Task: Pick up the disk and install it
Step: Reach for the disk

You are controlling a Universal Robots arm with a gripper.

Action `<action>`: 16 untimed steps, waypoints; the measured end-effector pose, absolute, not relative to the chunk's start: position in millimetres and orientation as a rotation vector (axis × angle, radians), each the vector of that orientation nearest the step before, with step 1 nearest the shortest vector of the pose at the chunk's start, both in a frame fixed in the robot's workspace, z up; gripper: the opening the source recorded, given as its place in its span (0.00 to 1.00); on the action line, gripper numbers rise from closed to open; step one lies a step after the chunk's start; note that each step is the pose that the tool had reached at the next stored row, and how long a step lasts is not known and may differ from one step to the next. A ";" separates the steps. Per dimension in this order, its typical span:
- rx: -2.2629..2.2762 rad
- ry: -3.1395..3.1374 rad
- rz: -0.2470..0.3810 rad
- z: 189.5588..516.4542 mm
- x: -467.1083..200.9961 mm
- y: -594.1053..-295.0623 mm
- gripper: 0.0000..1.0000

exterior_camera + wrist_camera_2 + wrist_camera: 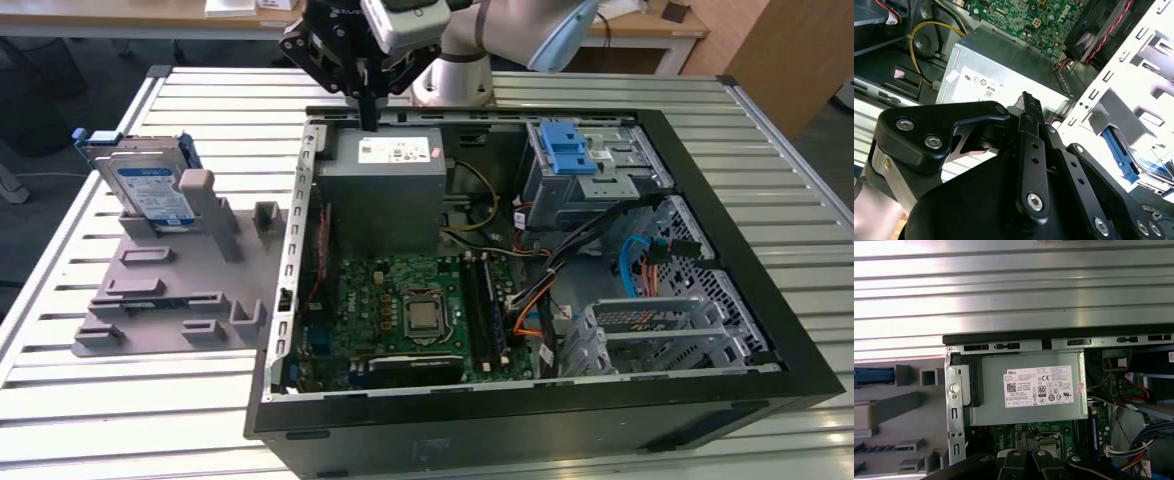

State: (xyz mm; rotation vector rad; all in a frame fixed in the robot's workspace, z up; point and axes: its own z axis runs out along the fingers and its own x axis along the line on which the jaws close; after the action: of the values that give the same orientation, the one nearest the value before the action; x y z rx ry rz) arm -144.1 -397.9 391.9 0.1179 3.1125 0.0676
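The disk [147, 187] is a silver drive with a blue-and-white label and a blue bracket. It stands on edge in a grey holder [160, 290] on the table, at the exterior view's left of the open computer case [731, 190]. My gripper [366, 118] hangs over the case's far left corner, just above the grey power supply box [387, 185], well apart from the disk. Its fingers are shut with nothing between them. In the first wrist view the fingertips [1026, 439] sit over the motherboard edge beside the power supply box [1029, 390], and a blue edge of the disk's bracket [873, 376] shows.
Inside the case are a green motherboard [407, 310], loose cables [641, 260], and a metal drive bay with a blue ridged latch [566, 150] at the far right. A second metal cage [661, 330] sits near right. The table is slatted metal [134, 410].
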 end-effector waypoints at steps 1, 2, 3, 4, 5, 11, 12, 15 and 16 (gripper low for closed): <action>0.118 3.113 0.068 391.9 -144.6 -397.8 0.11; 0.118 3.113 0.068 391.8 -145.2 -397.8 0.11; 0.118 3.113 0.068 391.8 -145.8 -397.7 0.11; 0.118 3.112 0.068 391.8 -146.5 -397.7 0.11; 0.118 3.113 0.068 391.8 -147.1 -397.6 0.11; 0.118 3.112 0.068 391.6 -150.9 -397.3 0.11; 0.118 3.113 0.068 391.6 -151.4 -397.2 0.11; 0.118 3.112 0.068 391.5 -153.2 -397.0 0.11; 0.118 3.113 0.068 391.5 -153.8 -396.9 0.11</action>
State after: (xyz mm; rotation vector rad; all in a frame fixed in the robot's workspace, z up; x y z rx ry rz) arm -153.8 -396.9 391.5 0.1180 3.1125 0.0676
